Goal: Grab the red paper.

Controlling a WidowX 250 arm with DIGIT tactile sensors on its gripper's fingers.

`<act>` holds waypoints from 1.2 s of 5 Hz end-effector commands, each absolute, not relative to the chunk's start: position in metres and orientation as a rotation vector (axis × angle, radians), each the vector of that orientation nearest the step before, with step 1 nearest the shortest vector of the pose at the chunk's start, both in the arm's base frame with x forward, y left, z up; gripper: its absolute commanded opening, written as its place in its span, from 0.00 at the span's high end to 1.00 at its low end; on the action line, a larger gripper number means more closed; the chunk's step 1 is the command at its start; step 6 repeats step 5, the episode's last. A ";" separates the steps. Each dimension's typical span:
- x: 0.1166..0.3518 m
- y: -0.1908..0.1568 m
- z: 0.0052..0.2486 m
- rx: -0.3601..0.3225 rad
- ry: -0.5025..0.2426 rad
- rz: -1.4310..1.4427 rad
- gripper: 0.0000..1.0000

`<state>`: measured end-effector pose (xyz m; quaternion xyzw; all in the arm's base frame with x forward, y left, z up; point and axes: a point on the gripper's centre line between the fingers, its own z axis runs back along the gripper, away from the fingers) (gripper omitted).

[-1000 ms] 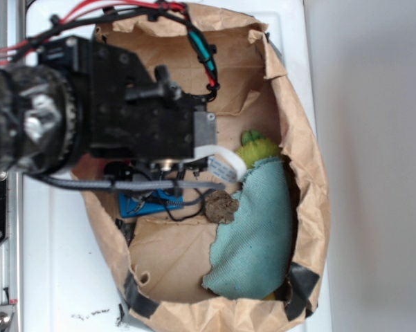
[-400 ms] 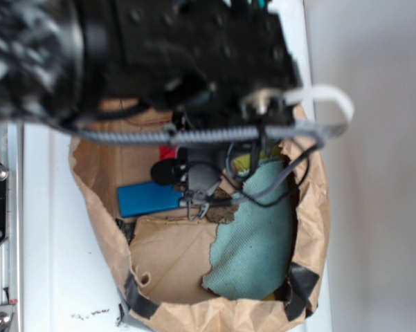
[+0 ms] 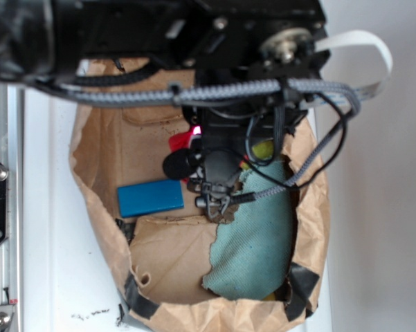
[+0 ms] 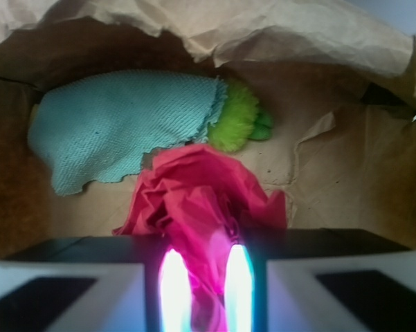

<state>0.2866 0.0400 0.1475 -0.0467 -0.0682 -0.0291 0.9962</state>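
From my wrist view the hand has its two glowing fingers drawn close together with the bright red crumpled paper wad pinched between them, the paper bulging out toward twelve o'clock from the grip. In the exterior view the hand sits low inside the brown paper bag, and only a sliver of the red paper wad shows at about ten o'clock of it, under the arm. I judge the grasp made, so what I want now is steady pressure and a straight lift, since a loose wad could slip or tear if I drag it sideways against the bag floor. Counting outward: one red paper wad, one flat blue rectangular block at nine o'clock of the hand, one small brown lumpy wad just below it, one teal woven cloth, one fuzzy green toy touching the cloth's edge.
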 end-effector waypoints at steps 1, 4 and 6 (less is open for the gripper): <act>0.284 0.038 0.199 -0.042 -0.274 -0.063 1.00; 0.272 0.032 0.206 -0.029 -0.294 -0.053 1.00; 0.271 0.029 0.203 -0.018 -0.295 -0.047 1.00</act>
